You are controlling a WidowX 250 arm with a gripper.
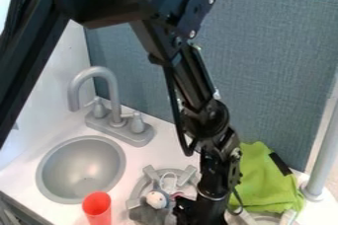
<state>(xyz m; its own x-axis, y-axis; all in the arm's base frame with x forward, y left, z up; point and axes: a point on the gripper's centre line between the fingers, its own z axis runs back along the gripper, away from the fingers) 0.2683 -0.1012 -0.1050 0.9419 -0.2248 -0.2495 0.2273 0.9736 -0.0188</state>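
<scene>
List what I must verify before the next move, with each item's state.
1. Tool beside the gray plush toy: ok.
2. Tool holding the plush toy: cannot tell.
3. Red cup apart from the tool: ok, near the sink.
4. Faucet apart from the arm: ok.
5. Green cloth free of contact with the arm: cannot tell; the arm partly overlaps it in view.

Backsplash panel [264,46] up top & R is blue-grey w/ fine woven texture; table [142,157] white, sink [80,169] at lower L & faucet [112,95] above it both grey. Cup [97,210] at bottom L of ctr is red-orange, cloth [265,182] at lower R bright lime green w/ a black strip. Plush toy [157,200] at bottom ctr is grey w/ whitish part, arm [204,115] black.
</scene>
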